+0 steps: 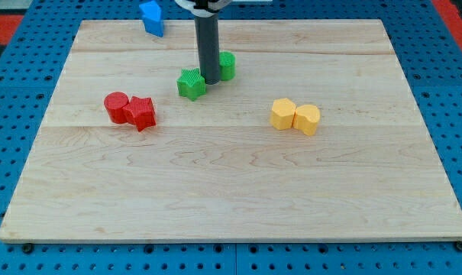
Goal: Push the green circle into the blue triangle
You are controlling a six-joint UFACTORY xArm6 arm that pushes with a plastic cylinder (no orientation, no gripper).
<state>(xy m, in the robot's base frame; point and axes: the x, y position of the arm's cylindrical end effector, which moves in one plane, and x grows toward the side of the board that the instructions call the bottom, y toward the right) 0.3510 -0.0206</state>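
Observation:
The green circle (227,66) sits at the upper middle of the wooden board (231,176), partly hidden behind my rod. My tip (211,80) rests on the board just left of the circle, between it and the green star (191,83), touching or nearly touching both. The blue triangle (152,17) lies at the view's top, at the board's far edge, up and left of my tip.
A red circle (117,107) and a red star (141,113) sit together at the left. Two yellow blocks, one (283,114) and another (307,119), sit together at the right. A blue pegboard (444,92) surrounds the board.

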